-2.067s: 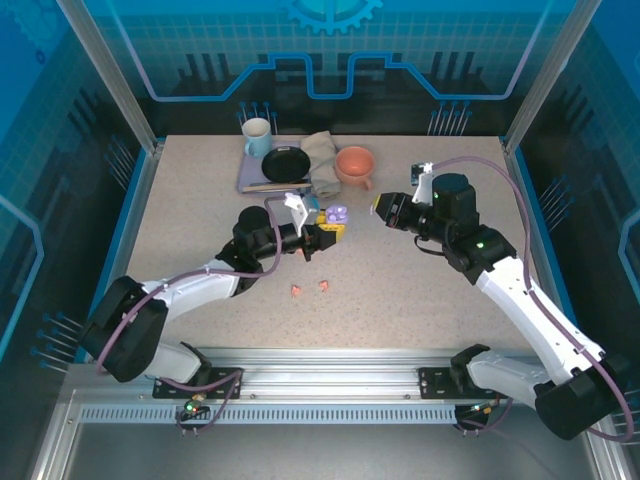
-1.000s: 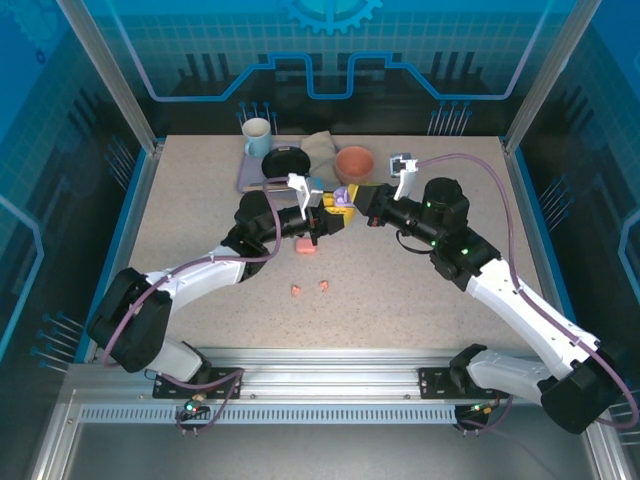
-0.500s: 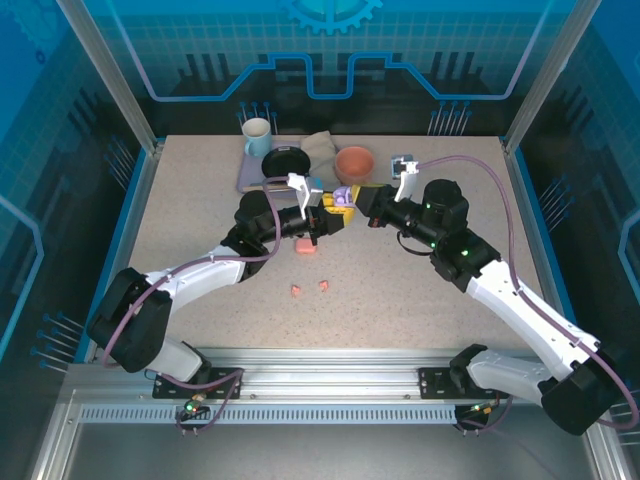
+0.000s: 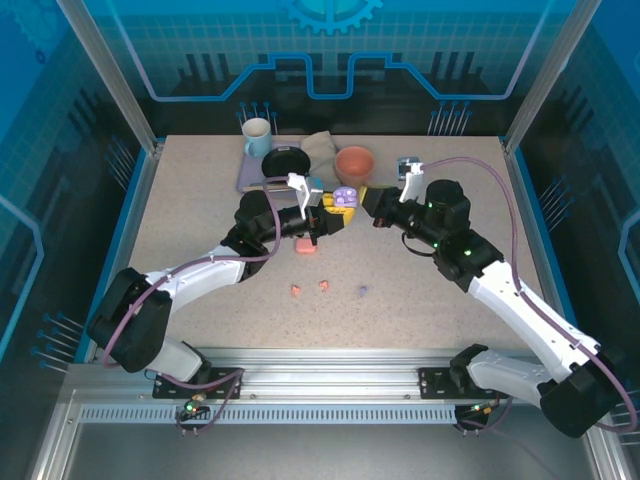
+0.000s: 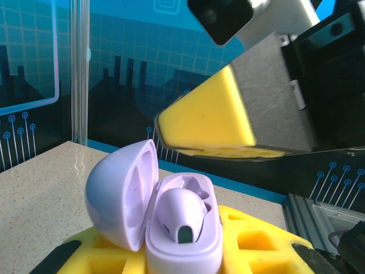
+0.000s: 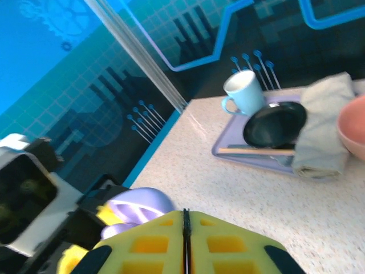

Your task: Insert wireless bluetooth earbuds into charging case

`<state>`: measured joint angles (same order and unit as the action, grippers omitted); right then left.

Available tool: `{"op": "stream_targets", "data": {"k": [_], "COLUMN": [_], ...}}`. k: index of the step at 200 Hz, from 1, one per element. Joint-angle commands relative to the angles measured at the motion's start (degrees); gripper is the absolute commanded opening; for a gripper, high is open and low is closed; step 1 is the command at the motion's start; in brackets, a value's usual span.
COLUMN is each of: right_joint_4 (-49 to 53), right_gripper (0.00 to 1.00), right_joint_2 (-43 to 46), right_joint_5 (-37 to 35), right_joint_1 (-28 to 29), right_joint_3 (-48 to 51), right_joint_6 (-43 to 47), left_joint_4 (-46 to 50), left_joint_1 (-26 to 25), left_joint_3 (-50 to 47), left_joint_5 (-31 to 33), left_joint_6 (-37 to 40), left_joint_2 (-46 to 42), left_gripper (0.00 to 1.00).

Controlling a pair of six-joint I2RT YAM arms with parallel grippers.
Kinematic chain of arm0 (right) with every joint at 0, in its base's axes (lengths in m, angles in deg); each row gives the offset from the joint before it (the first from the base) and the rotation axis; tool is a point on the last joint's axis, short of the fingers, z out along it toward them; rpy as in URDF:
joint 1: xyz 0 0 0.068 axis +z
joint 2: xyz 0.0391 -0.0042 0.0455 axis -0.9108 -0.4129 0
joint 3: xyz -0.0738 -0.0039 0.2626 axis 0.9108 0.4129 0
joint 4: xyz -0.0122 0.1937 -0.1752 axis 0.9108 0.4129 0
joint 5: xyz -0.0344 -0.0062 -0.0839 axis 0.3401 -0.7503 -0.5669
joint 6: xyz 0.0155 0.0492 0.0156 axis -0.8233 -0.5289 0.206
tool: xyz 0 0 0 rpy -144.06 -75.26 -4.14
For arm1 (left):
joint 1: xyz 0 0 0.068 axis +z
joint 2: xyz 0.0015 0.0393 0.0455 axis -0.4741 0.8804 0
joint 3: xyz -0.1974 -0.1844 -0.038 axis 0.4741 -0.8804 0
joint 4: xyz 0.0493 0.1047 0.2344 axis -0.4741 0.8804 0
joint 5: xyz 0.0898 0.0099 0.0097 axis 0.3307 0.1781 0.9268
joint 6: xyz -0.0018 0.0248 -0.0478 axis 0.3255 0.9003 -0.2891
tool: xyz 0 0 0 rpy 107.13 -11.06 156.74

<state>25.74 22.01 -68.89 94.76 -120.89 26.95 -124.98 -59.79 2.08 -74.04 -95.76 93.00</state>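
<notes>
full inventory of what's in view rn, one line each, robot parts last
lilac case: 1, lilac, open, mid-table in the left gripper
lilac buds: 2, lilac; one seated in the lilac case, one loose on the table
coral buds: 2, coral-pink, loose, front centre
pink case: 1, pink, on the table near the left gripper
tray: 1, purple, back left
mug: 1, pale blue, on tray
black dish: 1, black, on tray
cloth: 1, grey, right of dish
bowl: 1, coral, right of cloth
left gripper: yellow pads, shut on lilac case
right gripper: yellow pads, shut, beside case
</notes>
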Motion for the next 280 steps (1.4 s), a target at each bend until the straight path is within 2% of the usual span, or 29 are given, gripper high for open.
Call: {"op": "stream_targets", "data": {"k": [1, 22, 54, 84, 139, 164, 185, 223, 280], "right_joint_4": [10.4, 15.1, 19.6, 24.9, 31.5, 32.1, 34.1, 35.7, 36.1], "right_gripper": [0.19, 0.39, 0.47, 0.59, 0.6, 0.61, 0.6, 0.58, 0.52], "right_joint_2": [-0.5, -1.0, -3.3, -8.3, -12.5, -17.3, -22.3, -28.5, -30.3], "right_joint_5": [-6.4, -8.8, -10.9, -12.6, -11.7, -10.7, -13.1, -14.8, -13.5], "right_joint_1": [-1.3, -1.8, 1.5, 6.9, 14.5, 17.1, 19.0, 20.0, 20.2], "right_joint_3": [0.5, 7.2, 13.7, 12.6, 11.8, 9.6, 5.9, 1.7, 1.9], "right_joint_6": [-2.1, -6.0, -12.5, -10.9, -16.6, -12.8, -8.6, -4.9, -2.5], "left_joint_4": [-0.6, -0.9, -1.0, 0.8, 3.0, 3.6, 3.9, 4.7, 4.8], "left_joint_1": [0.5, 0.5, 0.5, 0.6, 1.0, 1.4, 1.7, 2.2, 2.6], "left_joint_3": [-0.3, -2.5, -5.1, -6.2, -10.3, -12.1, -13.2, -14.3, -14.7], "left_joint_5": [0.3, 1.5, 3.2, 4.5, 7.2, 8.3, 8.9, 9.3, 9.4], "left_joint_6": [1.1, 1.8, 2.0, 3.0, 4.9, 5.5, 5.6, 6.2, 6.5], "left_joint_2": [-1.3, -2.8, -5.2, -6.9, -12.0, -14.4, -15.8, -17.7, -18.1], "left_gripper": [0.0, 0.0, 0.0, 0.0, 0.0, 0.0, 0.0, 0.0, 0.0]}}
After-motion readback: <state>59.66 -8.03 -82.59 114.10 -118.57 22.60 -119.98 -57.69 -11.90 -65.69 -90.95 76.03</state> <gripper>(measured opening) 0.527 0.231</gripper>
